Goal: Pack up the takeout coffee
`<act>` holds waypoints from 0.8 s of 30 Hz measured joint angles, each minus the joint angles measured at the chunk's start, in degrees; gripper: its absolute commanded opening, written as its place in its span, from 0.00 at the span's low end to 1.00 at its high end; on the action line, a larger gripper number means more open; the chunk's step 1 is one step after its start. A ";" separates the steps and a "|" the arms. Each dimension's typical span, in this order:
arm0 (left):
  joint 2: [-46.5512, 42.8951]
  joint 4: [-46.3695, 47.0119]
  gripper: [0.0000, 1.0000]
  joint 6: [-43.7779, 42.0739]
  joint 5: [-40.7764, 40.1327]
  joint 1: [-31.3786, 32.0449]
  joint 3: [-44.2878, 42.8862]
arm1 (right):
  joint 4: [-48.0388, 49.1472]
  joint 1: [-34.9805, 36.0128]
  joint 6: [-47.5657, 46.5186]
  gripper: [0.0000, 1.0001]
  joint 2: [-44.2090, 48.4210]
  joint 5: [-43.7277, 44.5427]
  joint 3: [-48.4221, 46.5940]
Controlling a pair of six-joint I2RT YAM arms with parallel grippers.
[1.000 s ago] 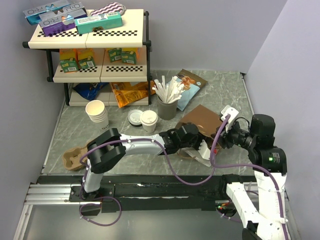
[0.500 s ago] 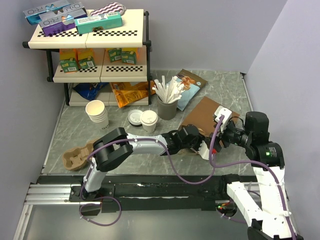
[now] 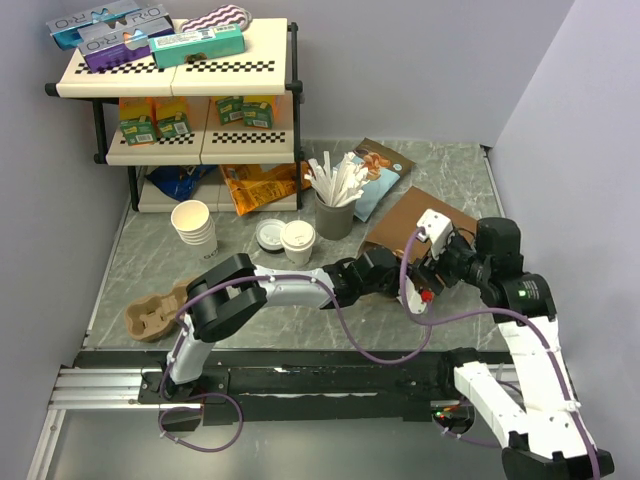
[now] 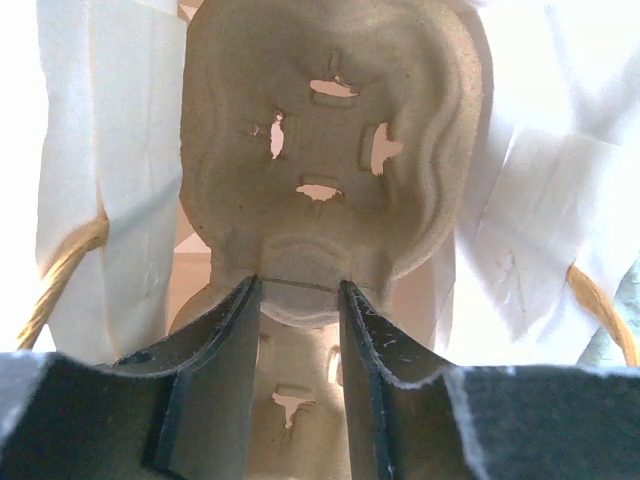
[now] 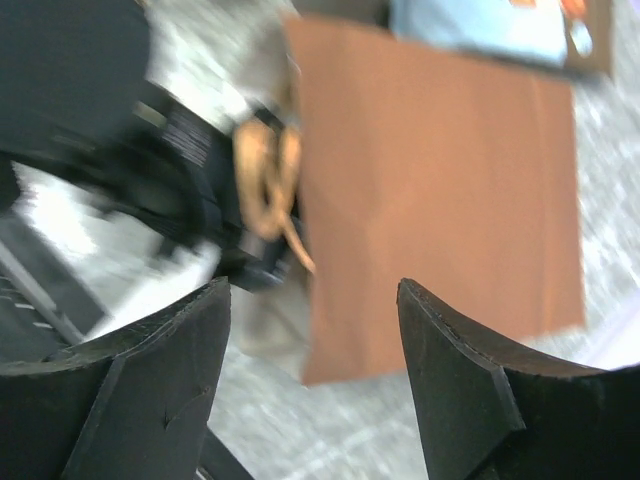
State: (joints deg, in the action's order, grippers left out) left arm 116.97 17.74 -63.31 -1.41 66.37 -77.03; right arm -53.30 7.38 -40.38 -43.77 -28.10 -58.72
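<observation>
Left gripper (image 4: 297,290) first: clamped on the middle bridge of a pulp cup carrier (image 4: 325,150), right inside the mouth of the brown paper bag (image 3: 412,222), with white lining (image 4: 100,150) and twine handles (image 4: 60,265) on either side in the wrist view. Now the right gripper (image 5: 310,290): fingers well apart, nothing between them, hovering over the flat bag close to its mouth.

And the takeout coffee (image 3: 297,240)? Not packed yet. Stands upright on the table (image 3: 230,275), lid on, long axis vertical, between the loose lids (image 3: 270,234) and the straw holder (image 3: 335,215). Sits well to the left of both grippers and farther back, just beyond the left forearm (image 3: 300,288). Nearer the left arm, then, but that side is busy with the carrier. Leaves the free right side a long stretch across the bag.

Looks like seating the carrier as the step in hand. Next probably calls for a side-on grasp around the cup wall, kept level to spare the lid. Risk on the way in: nudging the stacked cups (image 3: 194,225) or the straws close by.
</observation>
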 measured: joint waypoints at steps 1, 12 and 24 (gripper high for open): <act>0.00 0.02 0.01 0.00 0.00 -0.11 0.00 | 0.42 0.00 -0.46 0.73 0.00 2.12 0.83; 2.21 11.87 0.01 0.22 -1.18 -1.42 8.41 | 3.15 2.95 -2.84 0.75 -0.79 10.97 6.10; 2.19 22.73 0.01 1.73 -6.05 -1.22 16.70 | 6.25 6.91 -3.41 0.77 -3.32 12.48 10.05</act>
State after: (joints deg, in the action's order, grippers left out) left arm 119.15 40.47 -61.58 -7.46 65.14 -60.34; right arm -47.05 14.28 -43.79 -47.09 -15.62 -48.66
